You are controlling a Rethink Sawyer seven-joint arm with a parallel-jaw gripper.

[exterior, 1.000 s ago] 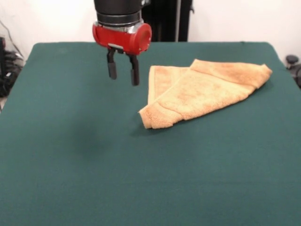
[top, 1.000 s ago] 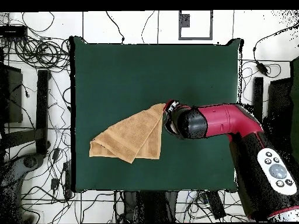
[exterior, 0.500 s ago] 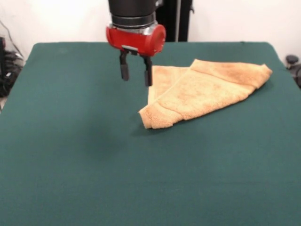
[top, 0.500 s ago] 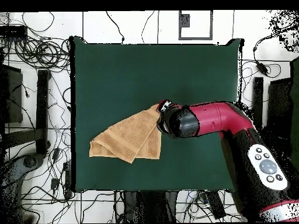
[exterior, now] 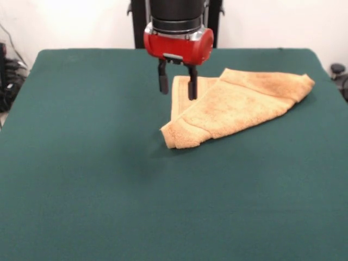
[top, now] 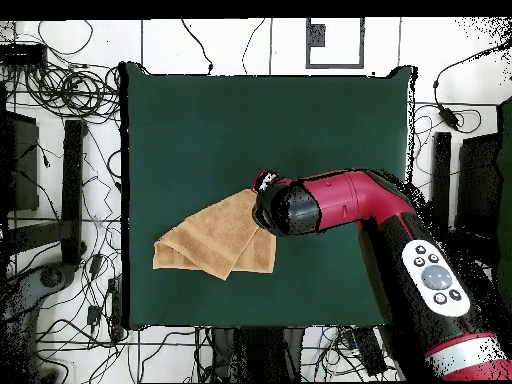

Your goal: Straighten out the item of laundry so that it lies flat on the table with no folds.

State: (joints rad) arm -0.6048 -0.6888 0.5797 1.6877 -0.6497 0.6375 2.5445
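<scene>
Laundry first: the tan-orange towel point(exterior: 236, 106) sits on the green table point(exterior: 98, 190), right of centre and toward the far side as the front camera sees it, and it is far from flat. It's folded over on itself into a rough wedge, a top layer running from a blunt corner at the near left up to a rounded end at the far right. A narrower strip of the under layer peeks out along the left edge, with a woven band showing on it. The terry looks soft and a touch rumpled along the upper fold.

Now the gripper point(exterior: 178, 86), hanging from the red and black arm point(exterior: 178, 38), hovers right at that exposed left strip. Its two black fingers point(exterior: 163, 81) point straight down with a clear gap between them, nothing held. One finger shows against the green cloth just left of the towel, the other against the towel's edge itself. Whether the tips touch the fabric, I can't tell from here.

From above, the towel point(top: 215, 240) lies in the left half of the table point(top: 200, 120), and the arm point(top: 340, 205) reaches in from the right, its head covering the towel's nearest corner.
</scene>
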